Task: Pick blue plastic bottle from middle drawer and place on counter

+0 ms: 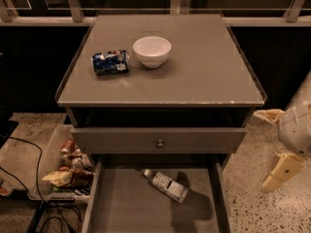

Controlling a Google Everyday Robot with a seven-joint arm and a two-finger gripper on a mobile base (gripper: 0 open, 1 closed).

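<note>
The blue plastic bottle (165, 185) lies on its side in the open middle drawer (121, 205), white cap toward the back left. The counter (199, 76) is the grey cabinet top above it. My gripper (262, 150) hangs at the right edge of the view, beside the cabinet's right side, at about the height of the counter. Its two cream fingers (281, 171) stand wide apart with nothing between them. It is clear of the bottle, to the right of it and higher.
A crushed blue-and-white can (111, 62) and a white bowl (152, 51) sit on the counter's back left. A closed drawer front with a round knob (159, 142) overhangs the open drawer. A bin of snack packets (68, 168) and cables (29, 178) lie on the floor at left.
</note>
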